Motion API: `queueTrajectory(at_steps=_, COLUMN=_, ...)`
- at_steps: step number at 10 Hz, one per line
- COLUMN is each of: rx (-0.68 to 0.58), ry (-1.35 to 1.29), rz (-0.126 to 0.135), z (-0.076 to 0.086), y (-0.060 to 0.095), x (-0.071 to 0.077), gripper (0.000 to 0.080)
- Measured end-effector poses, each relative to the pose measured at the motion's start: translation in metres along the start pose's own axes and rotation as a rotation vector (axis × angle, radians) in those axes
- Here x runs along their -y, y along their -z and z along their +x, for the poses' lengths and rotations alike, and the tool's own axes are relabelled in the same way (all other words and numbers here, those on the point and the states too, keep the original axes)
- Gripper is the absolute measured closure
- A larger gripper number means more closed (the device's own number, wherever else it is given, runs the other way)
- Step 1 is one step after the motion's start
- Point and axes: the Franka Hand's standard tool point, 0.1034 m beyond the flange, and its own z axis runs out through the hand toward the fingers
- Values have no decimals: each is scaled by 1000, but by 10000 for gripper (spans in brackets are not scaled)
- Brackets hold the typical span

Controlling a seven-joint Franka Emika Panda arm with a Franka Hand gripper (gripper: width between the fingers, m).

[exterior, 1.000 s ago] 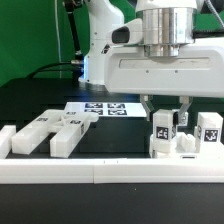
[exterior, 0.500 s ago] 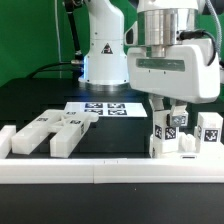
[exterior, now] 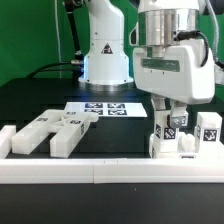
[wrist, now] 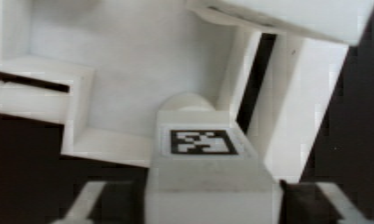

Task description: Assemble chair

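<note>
hand | apparently clamps tagged chair piece | near border rail

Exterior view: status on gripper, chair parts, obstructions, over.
Gripper straddling upright tagged chair piece, grip unconfirmed. Other chair pieces loose at exterior view's left. Neighbouring tagged block close on exterior view's right.

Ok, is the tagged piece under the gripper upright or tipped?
Upright: the tagged piece stands vertical under the gripper. Whether it is clamped, cannot tell.
</note>
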Motion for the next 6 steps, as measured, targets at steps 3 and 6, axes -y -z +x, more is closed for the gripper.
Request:
queueTrajectory(at_steps=3, rx=-4, ry=277, rz=3, z=4, y=1, x=1, gripper=184)
queueTrajectory(at_steps=6, rx=-8, ry=657, rz=2, z=8, y=1, x=2, gripper=151)
